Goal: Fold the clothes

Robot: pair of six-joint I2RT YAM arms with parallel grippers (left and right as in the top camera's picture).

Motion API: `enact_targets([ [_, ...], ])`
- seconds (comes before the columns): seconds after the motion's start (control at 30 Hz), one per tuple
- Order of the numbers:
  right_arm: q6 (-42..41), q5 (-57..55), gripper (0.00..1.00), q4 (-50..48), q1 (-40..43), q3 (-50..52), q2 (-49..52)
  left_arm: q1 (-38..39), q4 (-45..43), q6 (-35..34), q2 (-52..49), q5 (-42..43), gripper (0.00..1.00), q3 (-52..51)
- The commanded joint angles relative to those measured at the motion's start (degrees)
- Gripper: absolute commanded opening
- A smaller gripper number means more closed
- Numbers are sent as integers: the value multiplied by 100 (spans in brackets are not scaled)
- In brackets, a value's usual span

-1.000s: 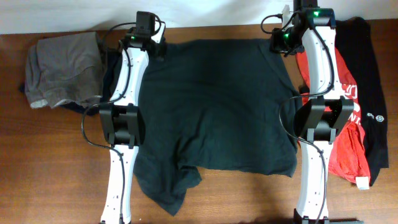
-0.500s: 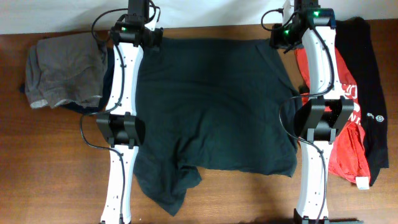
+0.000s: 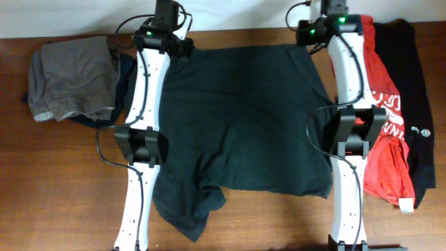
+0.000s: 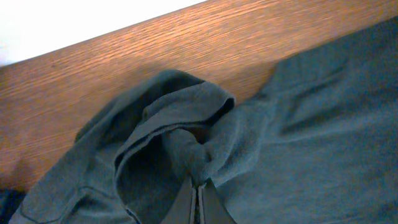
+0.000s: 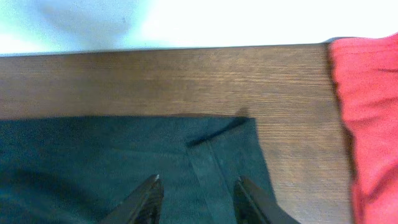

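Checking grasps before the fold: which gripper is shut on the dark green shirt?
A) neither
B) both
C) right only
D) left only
D: the left gripper pinches bunched fabric of the dark green shirt, while the right gripper stands open above its corner.

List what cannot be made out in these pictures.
Overhead: the arms cover strips of the shirt.
Overhead: a dark blue garment lies mostly under the grey clothes.
Overhead: print on the red garment is too small to read, partly behind the right arm.
Left wrist: the bottom edge cuts off the left gripper; only its shut tips show, in bunched shirt.
Right wrist: the right gripper shows only its open tips.
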State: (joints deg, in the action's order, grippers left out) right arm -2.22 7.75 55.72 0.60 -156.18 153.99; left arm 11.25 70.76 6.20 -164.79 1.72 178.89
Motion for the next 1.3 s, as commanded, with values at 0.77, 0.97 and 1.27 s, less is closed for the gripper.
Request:
enact_targets([
  [0.77,-428,-1493,50,-831,-398,68,1104,7,105,-52,87,-219,1,83],
  [0.97,-431,-1497,43,-874,-396,68,1132,-4,116,-52,87,-219,1,83],
  [1.27,-428,-1624,33,-863,-385,59,1128,-26,151,-52,87,-321,0,83],
])
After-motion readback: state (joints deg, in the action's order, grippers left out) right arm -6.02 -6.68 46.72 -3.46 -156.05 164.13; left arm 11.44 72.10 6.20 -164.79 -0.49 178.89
